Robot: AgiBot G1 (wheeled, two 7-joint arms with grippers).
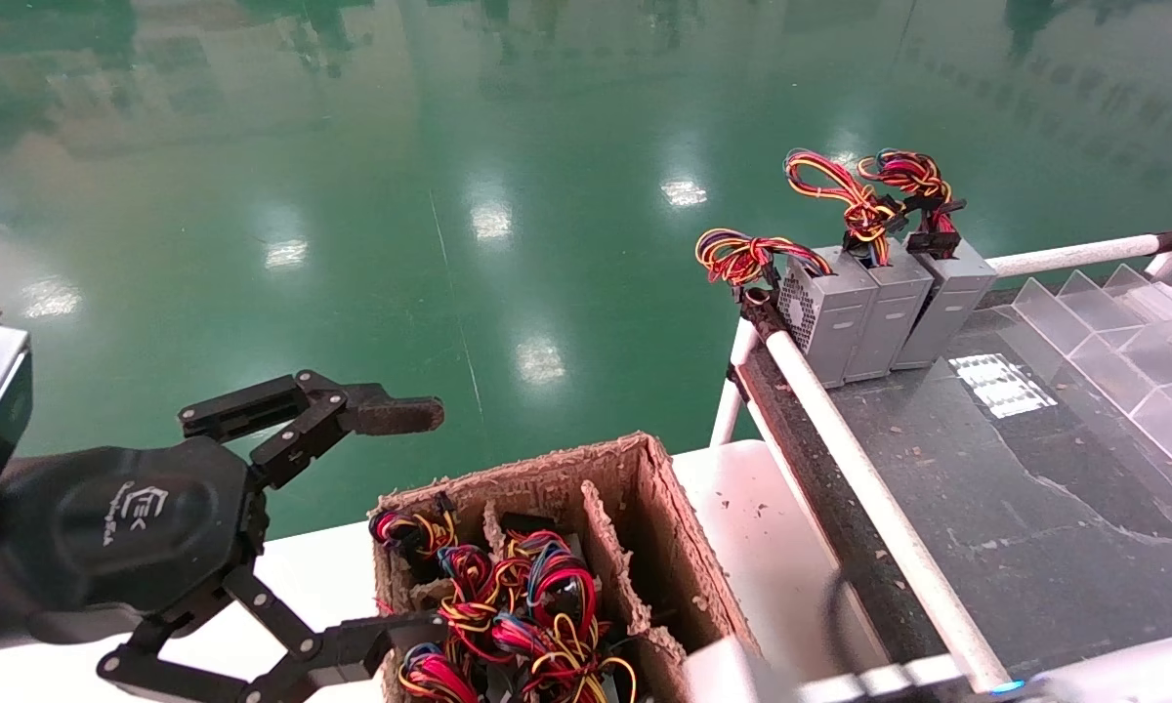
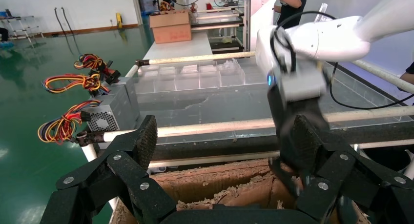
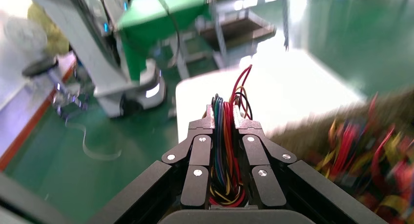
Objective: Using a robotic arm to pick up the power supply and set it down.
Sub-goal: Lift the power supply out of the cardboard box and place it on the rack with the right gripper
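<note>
While the left gripper (image 1: 405,527) hung wide open and empty beside the cardboard box (image 1: 645,508), the right gripper (image 3: 224,117) was clamped on a power supply's wire bundle (image 3: 225,151), over that box's near side.

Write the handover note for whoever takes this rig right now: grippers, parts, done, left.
Left gripper: open, empty, hovering at the cardboard box's left edge.
Right gripper: shut on a wire bundle of a power supply; its grey body is not visible, so whether it has left the box is unclear.
Parts: three power supplies stand upright side by side at the dark worktable's far left corner. More wire bundles remain in the box.
Done: three set down.
Left: carry the gripped unit to the worktable, then continue with the box.
</note>
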